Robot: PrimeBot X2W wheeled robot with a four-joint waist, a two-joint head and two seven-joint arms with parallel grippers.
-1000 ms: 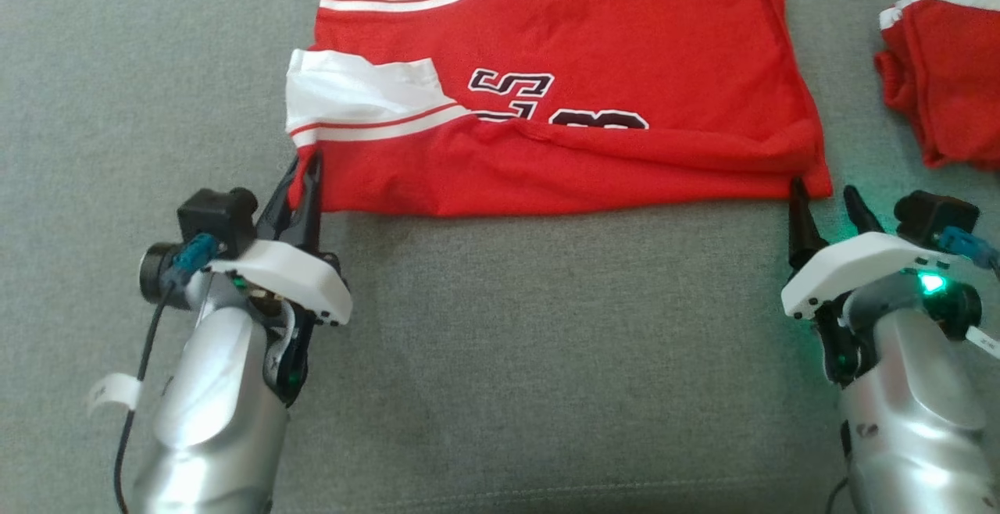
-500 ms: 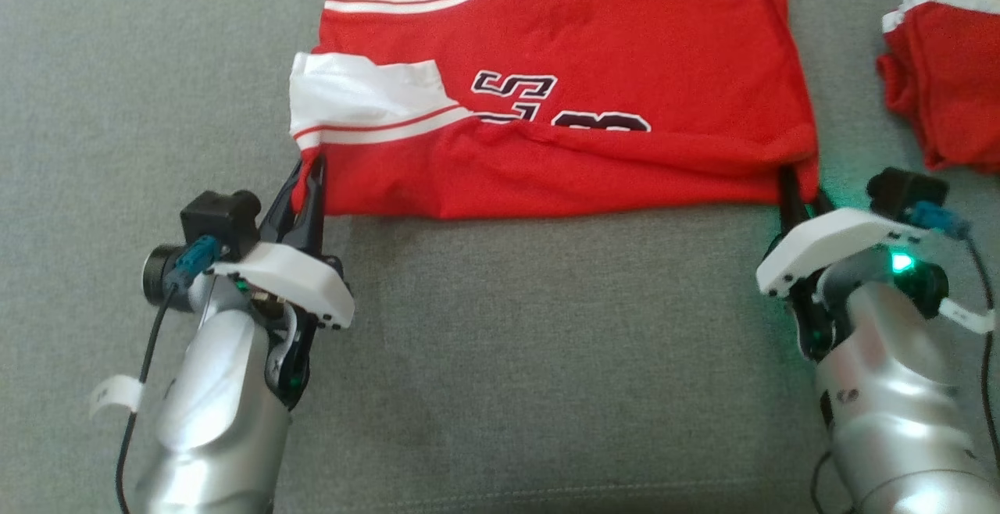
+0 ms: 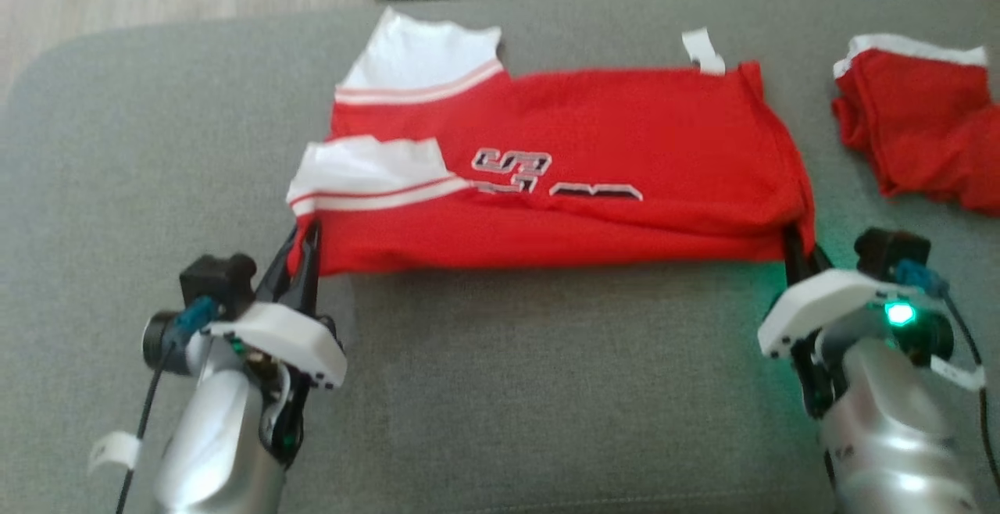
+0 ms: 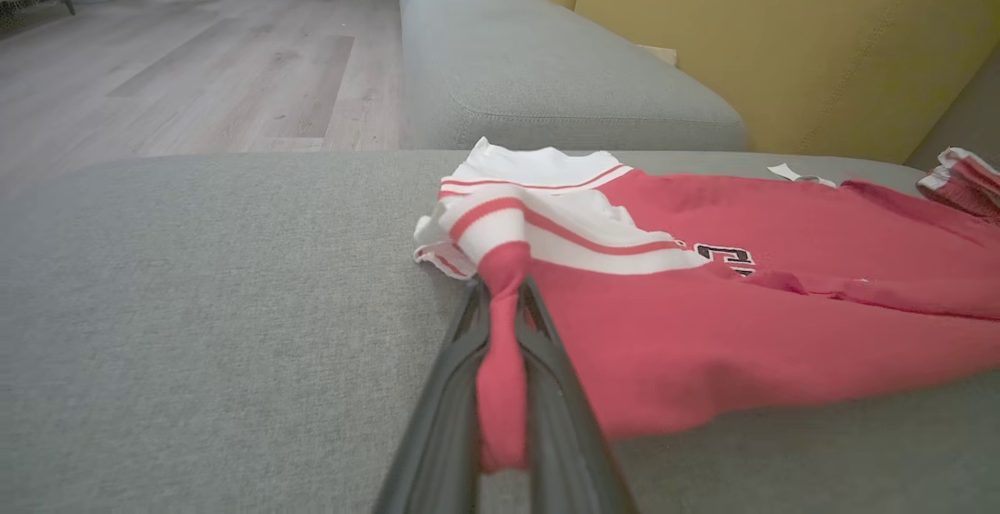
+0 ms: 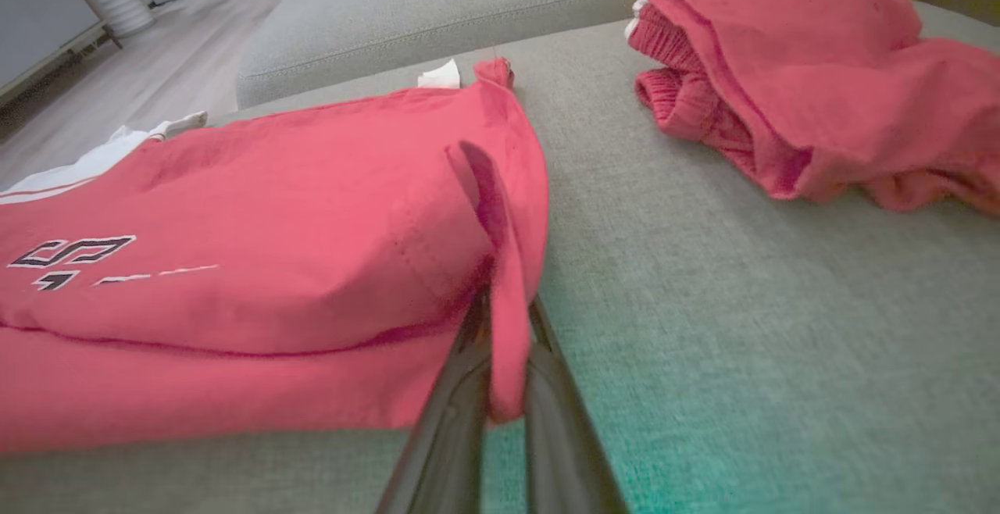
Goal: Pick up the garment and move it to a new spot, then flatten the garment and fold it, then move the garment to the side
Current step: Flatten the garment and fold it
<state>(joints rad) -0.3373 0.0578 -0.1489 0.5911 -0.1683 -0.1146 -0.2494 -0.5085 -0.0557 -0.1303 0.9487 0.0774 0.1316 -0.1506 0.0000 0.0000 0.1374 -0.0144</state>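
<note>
Right, both near corners are in hand; left gripper (image 3: 306, 252) is clamped on the near-left corner of the red jersey (image 3: 594, 221), a thin bunch of cloth squeezed in its jaws in the left wrist view; right gripper (image 3: 798, 239) is pinched tight on the near-right corner, a flap of hem standing up out of its jaws in the right wrist view. Jersey lies spread widthwise on the grey sofa cushion (image 3: 500, 389), white armhole trim (image 3: 367, 178) toward my left, hem toward my right; the near band is doubled over and covers the lower half of the numerals (image 3: 512, 164). I read this as a straightening step: pull that near edge back toward me. How I'd run it: keep both wrists together and level, low over the cushion; hold light tension across the edge so the middle doesn't sag, but don't stretch it, the fabric will skew; draw back toward me in one short pull; keep both corners on the near side; then open. Watch items: left grip is on a thin bunch and could slip; the red shorts (image 3: 914, 123) lie beyond the right arm, well apart now, don't snag them.
</note>
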